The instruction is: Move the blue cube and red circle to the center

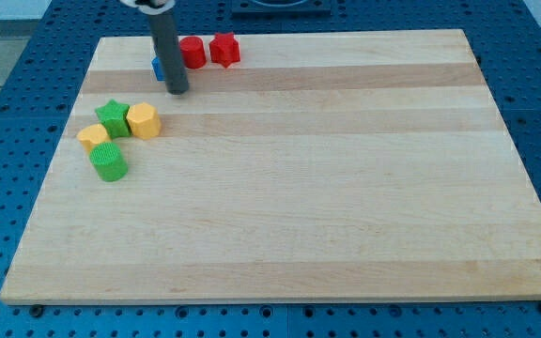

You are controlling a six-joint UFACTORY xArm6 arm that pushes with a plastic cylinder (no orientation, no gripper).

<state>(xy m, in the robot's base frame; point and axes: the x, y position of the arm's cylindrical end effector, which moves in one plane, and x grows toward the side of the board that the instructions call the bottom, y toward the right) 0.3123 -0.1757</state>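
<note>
The blue cube (158, 68) lies near the board's top left, mostly hidden behind my rod; only its left edge shows. The red circle (193, 52) stands just to its right, touching or nearly touching the rod. A red star-shaped block (224, 49) sits right of the red circle. My tip (177, 91) rests on the board just below and right of the blue cube, below-left of the red circle.
At the view's left stands a cluster: a green star (114, 118), a yellow hexagon (144, 121), a yellow block (92, 137) and a green cylinder (110, 162). The wooden board (299, 188) lies on a blue perforated table.
</note>
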